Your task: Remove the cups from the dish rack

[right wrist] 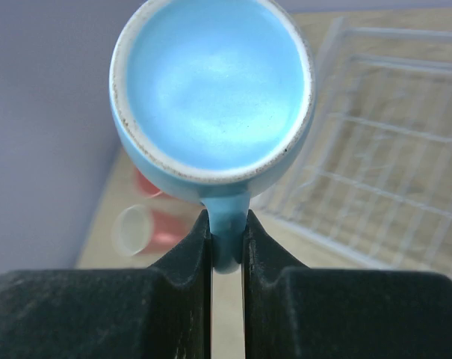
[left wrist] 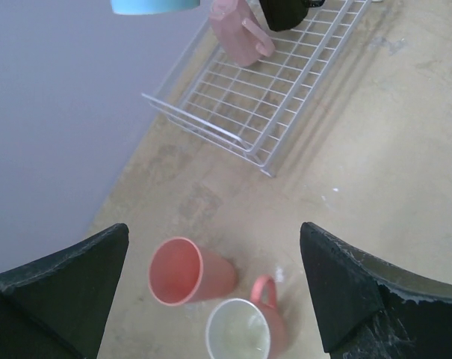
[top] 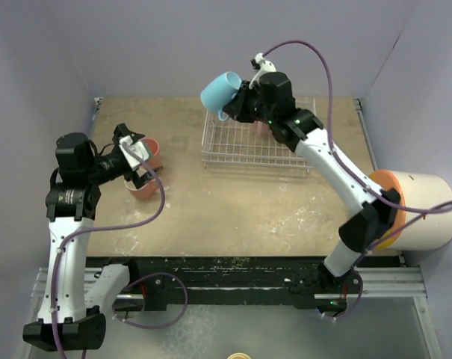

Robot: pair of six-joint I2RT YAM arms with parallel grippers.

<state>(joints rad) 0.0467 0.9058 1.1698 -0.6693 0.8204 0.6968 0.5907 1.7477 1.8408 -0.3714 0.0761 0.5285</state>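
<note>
My right gripper [top: 239, 105] [right wrist: 227, 224] is shut on the handle of the light blue cup [top: 222, 90] [right wrist: 211, 82] and holds it in the air over the left end of the dish rack [top: 244, 146] [left wrist: 233, 123] [right wrist: 394, 179]. The cup's bottom faces the wrist camera. One pink cup [left wrist: 239, 34] stands in the rack, partly hidden by the right arm in the top view. My left gripper [top: 140, 159] [left wrist: 214, 247] hangs wide open above two pink cups on the table: one [left wrist: 188, 271] [top: 152, 153] lies on its side, the other [left wrist: 246, 330] [top: 142, 187] shows a pale inside.
A big white cylinder with an orange end [top: 423, 209] lies at the table's right edge beside the right arm. Purple walls close in the back and both sides. Bare tabletop [top: 248, 206] stretches between the rack and the arm bases.
</note>
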